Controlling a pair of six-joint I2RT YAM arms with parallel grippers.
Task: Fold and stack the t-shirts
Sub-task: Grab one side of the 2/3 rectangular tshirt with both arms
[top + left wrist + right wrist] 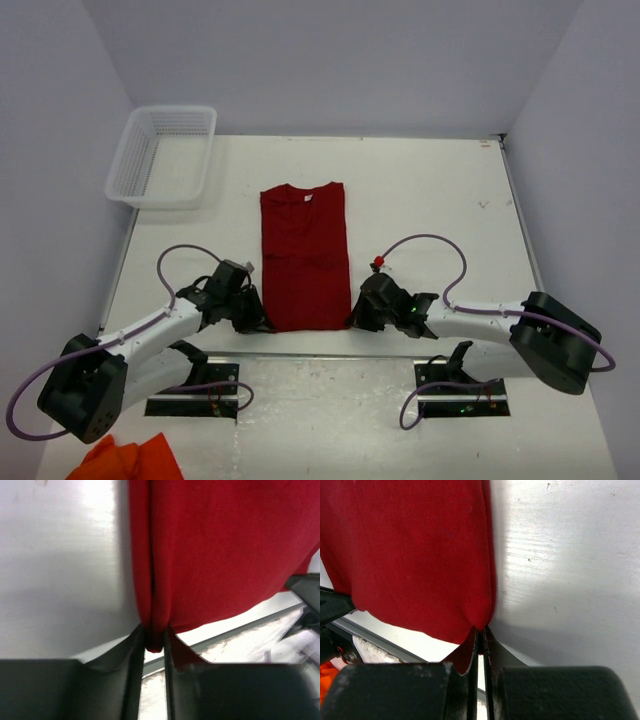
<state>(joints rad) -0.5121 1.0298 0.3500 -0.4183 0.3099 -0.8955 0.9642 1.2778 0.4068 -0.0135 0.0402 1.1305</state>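
Note:
A dark red t-shirt [305, 255] lies flat mid-table, folded lengthwise into a narrow strip, its neck at the far end. My left gripper [262, 322] is at the strip's near-left corner. In the left wrist view a bunch of the t-shirt's [225, 555] hem fills the gap between the left gripper's [155, 637] jaws, which are closing on it. My right gripper [355, 318] is at the near-right corner. In the right wrist view the right gripper [482, 635] pinches the t-shirt's [410, 555] corner tightly. The near hem hangs close to the table's front edge.
A white mesh basket [165, 155] stands at the table's far left corner. An orange cloth [130, 460] lies below the left arm's base, off the table's near edge. White table surface [430, 190] shows on both sides of the shirt.

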